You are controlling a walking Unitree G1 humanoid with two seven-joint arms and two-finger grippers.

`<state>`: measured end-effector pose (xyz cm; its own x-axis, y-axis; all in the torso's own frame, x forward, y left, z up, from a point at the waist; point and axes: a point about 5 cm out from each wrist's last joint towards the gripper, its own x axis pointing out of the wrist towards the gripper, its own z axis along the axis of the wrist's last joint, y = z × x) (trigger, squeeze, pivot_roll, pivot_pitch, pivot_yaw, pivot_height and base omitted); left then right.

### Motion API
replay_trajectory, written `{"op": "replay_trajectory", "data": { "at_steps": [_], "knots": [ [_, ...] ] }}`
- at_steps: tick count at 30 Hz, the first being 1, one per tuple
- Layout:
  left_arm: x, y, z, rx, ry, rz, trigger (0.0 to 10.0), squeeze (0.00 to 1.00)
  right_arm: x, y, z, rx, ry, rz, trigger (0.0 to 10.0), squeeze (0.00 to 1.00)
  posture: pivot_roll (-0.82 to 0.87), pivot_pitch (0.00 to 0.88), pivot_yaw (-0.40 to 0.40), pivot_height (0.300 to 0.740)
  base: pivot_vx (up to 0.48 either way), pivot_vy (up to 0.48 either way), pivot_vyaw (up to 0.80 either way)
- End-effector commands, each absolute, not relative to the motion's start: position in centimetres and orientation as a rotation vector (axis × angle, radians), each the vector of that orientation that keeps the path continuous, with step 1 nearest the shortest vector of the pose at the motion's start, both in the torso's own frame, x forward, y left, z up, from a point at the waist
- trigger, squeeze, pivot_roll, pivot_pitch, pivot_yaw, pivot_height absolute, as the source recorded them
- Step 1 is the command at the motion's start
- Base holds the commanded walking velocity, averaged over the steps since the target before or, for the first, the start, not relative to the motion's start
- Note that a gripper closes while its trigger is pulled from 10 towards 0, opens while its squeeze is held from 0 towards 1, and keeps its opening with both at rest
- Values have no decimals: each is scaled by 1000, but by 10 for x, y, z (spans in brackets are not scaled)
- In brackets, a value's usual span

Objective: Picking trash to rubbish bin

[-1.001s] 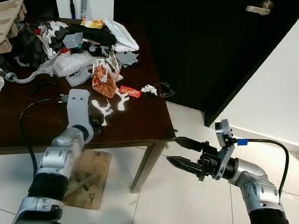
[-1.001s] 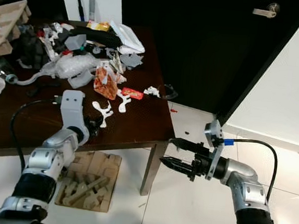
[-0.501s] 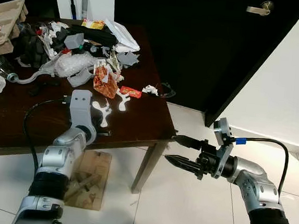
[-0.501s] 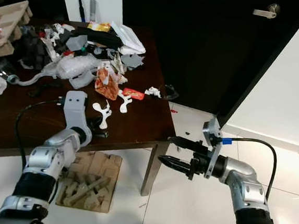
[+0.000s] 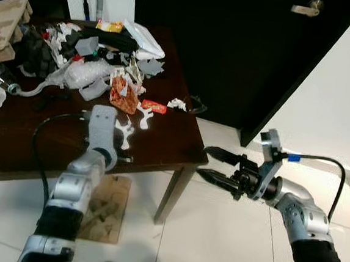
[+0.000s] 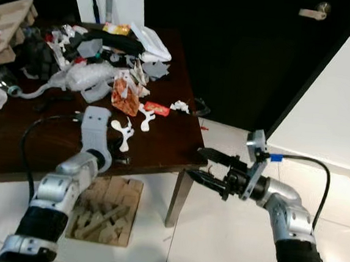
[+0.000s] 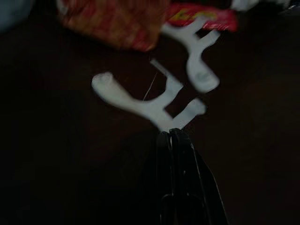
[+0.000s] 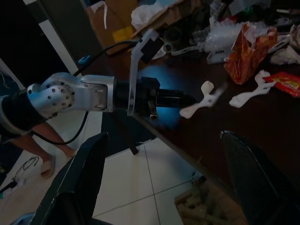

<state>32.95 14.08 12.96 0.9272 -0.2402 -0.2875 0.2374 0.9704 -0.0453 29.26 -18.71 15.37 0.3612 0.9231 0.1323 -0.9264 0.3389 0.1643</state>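
1. The left gripper [image 7: 176,137] has slid forward over the brown table [image 5: 14,141] since a moment ago. Its tip now touches the near end of the white forked scrap [image 7: 152,102]. Before, it was a little short of it.
2. Its two black fingers are pressed together – nothing is between them. So the scrap is touched but not picked up yet, and I think the fingers must open before they can grab it.
3. The right gripper [image 5: 219,167] has shifted a bit too, but it hangs over the white floor, just off the table corner. Its fingers are spread apart and hold nothing.
4. The trash is still on the table. From the white forked scrap, a second white scrap [image 5: 144,117] lies at about 1 o'clock, the orange wrapper [image 5: 122,96] at 12 and a small red packet [image 5: 153,107] at 1. The big trash pile [image 5: 93,50] sits farther off at 11.
5. The left wrist view shows the tip meeting the scrap – in the eye views the arm covers that spot.
6. The right wrist view shows a person's foot in a sandal [image 8: 44,164] on the floor.
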Motion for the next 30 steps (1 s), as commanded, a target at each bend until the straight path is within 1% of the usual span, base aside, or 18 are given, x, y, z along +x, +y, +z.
{"op": "replay_trajectory", "data": {
  "at_steps": [1, 3, 7, 10, 14, 15, 17, 18, 19, 20, 21, 24, 25, 30],
  "knots": [
    [326, 132, 133, 14, 291, -262, 0, 1000, 291, -189, 155, 236, -26, 1200, 10000, 0, 161, 150, -55, 740, 0, 0, 0],
    [324, 120, 149, 44, 242, -305, 0, 1000, 291, -188, 156, 238, -28, 1203, 10000, 0, 161, 150, -55, 740, 0, 0, 0],
    [323, 118, 153, 85, 233, -315, 0, 1000, 291, -188, 156, 242, -30, 1203, 10000, 0, 163, 150, -55, 740, 0, 0, 0],
    [321, 117, 158, 169, 216, -306, 0, 1000, 292, -186, 158, 248, -36, 1206, 10000, 0, 166, 149, -55, 740, 0, 0, 0],
    [321, 117, 154, 166, 229, -299, 0, 1000, 293, -186, 157, 245, -33, 1205, 10000, 0, 169, 150, -56, 740, 0, 0, 0],
    [320, 117, 151, 149, 241, -296, 784, 1000, 293, -186, 157, 244, -31, 1204, 10000, 0, 169, 150, -56, 740, 0, 0, 0],
    [319, 117, 149, 131, 253, -293, 784, 1000, 293, -186, 156, 244, -29, 1204, 10000, 0, 169, 150, -56, 740, 0, 0, 0],
    [318, 116, 146, 98, 271, -283, 6980, 1000, 293, -186, 156, 240, -23, 1203, 10000, 0, 167, 151, -57, 740, 0, 0, 0],
    [317, 116, 143, 63, 287, -274, 10000, 1000, 293, -186, 155, 235, -18, 1201, 10000, 0, 167, 151, -57, 740, 0, 0, 0],
    [316, 116, 141, 37, 299, -268, 10000, 1000, 293, -187, 155, 230, -14, 1201, 10000, 0, 167, 151, -57, 740, 0, 0, 0],
    [315, 115, 137, 41, 315, -264, 10000, 0, 293, -187, 154, 228, -11, 1199, 10000, 0, 165, 153, -59, 740, 0, 0, 0],
    [313, 117, 132, 66, 341, -242, 10000, 0, 293, -188, 154, 227, -9, 1197, 10000, 0, 165, 154, -61, 740, 0, 0, 0],
    [313, 119, 130, 64, 348, -229, 10000, 1000, 293, -188, 154, 226, -8, 1197, 10000, 0, 165, 154, -61, 740, 0, 0, 0],
    [312, 120, 125, 59, 363, -215, 10000, 1000, 293, -188, 155, 225, -7, 1197, 10000, 0, 164, 155, -62, 740, 0, 0, 0]
  ]
}}
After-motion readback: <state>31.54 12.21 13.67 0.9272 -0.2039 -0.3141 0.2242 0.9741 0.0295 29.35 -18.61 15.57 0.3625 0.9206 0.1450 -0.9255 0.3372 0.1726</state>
